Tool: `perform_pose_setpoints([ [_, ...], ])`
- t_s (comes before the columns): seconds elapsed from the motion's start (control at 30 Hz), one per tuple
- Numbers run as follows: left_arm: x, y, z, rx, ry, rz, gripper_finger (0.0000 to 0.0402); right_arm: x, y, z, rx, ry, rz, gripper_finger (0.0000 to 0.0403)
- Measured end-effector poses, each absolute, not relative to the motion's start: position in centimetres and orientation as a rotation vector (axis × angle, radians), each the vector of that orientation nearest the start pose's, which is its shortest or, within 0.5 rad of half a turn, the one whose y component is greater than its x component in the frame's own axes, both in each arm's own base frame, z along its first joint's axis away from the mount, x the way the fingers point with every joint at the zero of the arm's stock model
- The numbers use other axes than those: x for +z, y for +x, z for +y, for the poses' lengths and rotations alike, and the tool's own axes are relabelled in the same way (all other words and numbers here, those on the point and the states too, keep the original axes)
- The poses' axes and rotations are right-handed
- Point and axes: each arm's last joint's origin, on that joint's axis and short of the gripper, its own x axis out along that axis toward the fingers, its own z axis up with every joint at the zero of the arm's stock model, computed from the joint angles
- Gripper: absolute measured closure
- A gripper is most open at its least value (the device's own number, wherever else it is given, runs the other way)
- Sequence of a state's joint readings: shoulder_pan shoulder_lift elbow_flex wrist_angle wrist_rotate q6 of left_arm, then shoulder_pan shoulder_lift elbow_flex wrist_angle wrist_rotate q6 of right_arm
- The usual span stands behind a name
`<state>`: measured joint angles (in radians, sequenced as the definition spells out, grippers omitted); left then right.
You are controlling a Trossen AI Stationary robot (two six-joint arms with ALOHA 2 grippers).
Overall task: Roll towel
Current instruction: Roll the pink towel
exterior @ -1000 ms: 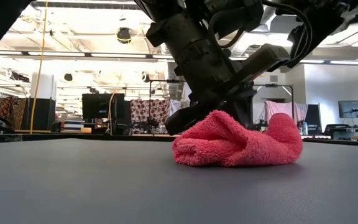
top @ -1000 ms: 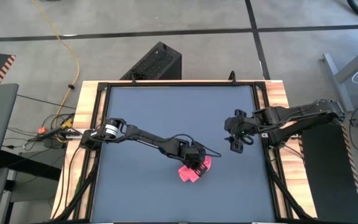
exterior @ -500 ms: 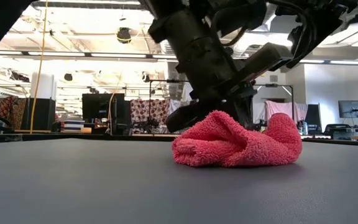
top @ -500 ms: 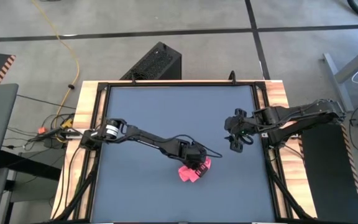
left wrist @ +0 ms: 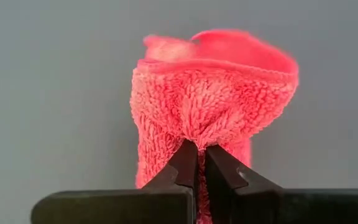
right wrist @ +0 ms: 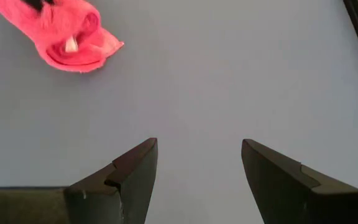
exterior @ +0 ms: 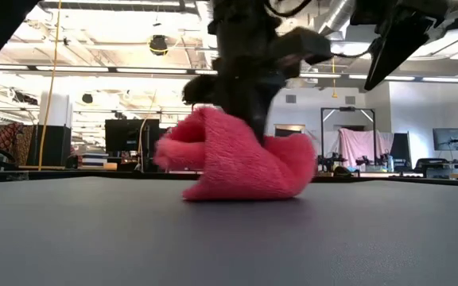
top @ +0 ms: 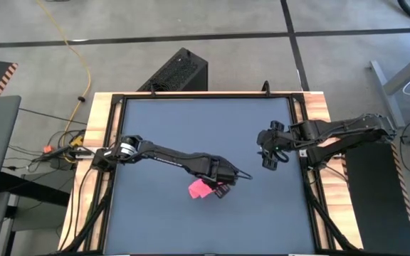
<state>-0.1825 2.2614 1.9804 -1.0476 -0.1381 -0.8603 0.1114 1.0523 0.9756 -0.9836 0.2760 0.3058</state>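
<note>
Towel: towel (top: 201,189), soft, light and floppy, is lying bunched near the bench (top: 155,121) middle.
Left tool: left tool (left wrist: 197,163) is pinching a towel fold.
Right tool: right tool (right wrist: 197,171) is waiting, fingers apart, near the right edge.
Hold: an edge fold is looking best.

Left arm: reaches from left counter edge diagonally toward counter centre, elbow low, wrist angled down. Left gripper (top: 220,189): fingers (left wrist: 185,165) pinched together, tips clamping fold of towel (left wrist: 210,99), part of cloth raised off surface.

Right arm: extends in from right counter edge, forearm roughly level, wrist raised above surface. Right gripper (top: 270,158): fingers (right wrist: 132,177) spread wide, nothing between them, well apart from left gripper.
</note>
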Motion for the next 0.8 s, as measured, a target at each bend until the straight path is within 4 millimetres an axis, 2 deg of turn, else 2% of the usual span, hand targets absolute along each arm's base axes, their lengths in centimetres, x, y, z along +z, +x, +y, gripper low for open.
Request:
perform_pose_setpoints([
  [0.13, 20.0, 44.4, -7.5, 0.627, -0.497, 1.316, 0.0401, 29.0, 18.5, 1.1, -0.313, 0.077, 1.005, 0.0143],
  [0.33, 19.8, 44.2, -6.6, 0.653, -0.517, 1.356, 0.0401, 29.0, 18.5, 1.1, -0.312, 0.076, 1.005, 0.0143],
  [0.63, 19.3, 45.8, -6.8, 0.442, -0.551, 1.261, 0.0401, 29.0, 18.5, 1.1, -0.312, 0.078, 1.005, 0.0143],
  [0.8, 19.3, 45.8, -6.4, 0.465, -0.558, 1.256, 0.0401, 29.0, 18.5, 1.1, -0.311, 0.080, 1.006, 0.0143],
])
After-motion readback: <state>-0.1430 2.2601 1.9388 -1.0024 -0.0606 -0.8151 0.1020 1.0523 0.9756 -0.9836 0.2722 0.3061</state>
